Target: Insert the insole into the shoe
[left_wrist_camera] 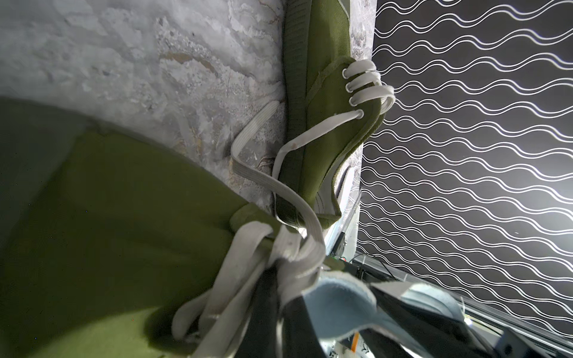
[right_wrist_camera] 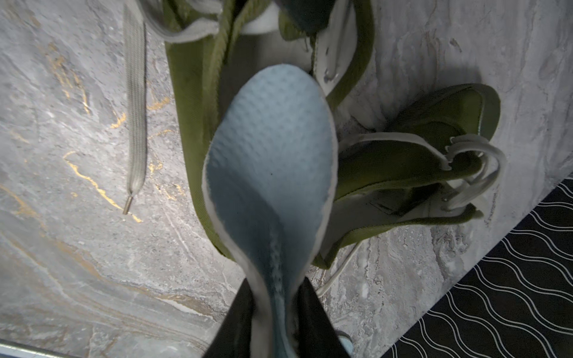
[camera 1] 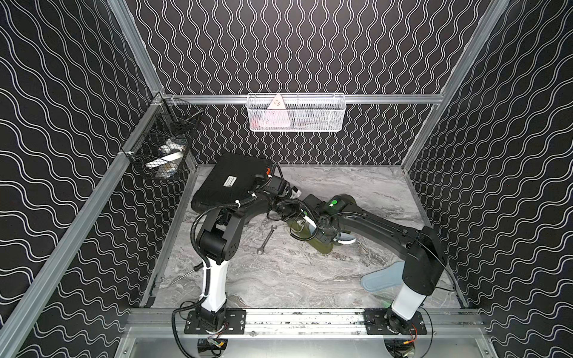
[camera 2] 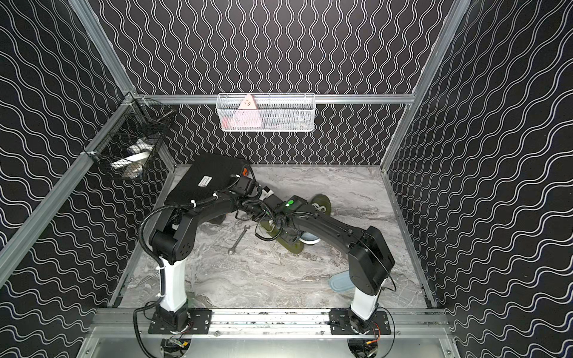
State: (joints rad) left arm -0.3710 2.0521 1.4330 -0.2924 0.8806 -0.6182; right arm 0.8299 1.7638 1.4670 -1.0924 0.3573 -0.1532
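Your right gripper [right_wrist_camera: 276, 310] pinches the middle of the pale blue foam insole [right_wrist_camera: 269, 148]. Its broad end hangs over the olive-green canvas shoe [right_wrist_camera: 195, 86]; you cannot tell whether the tip is inside. Your left gripper [left_wrist_camera: 279, 313] is pressed together among flat white laces [left_wrist_camera: 248, 245], and what it grips is unclear. A second olive-green shoe [right_wrist_camera: 434, 124] lies just beside. On the grey marbled table [camera 1: 279, 279] rest a steel wrench [camera 1: 266, 240] and a spare pale blue insole [camera 1: 381, 279].
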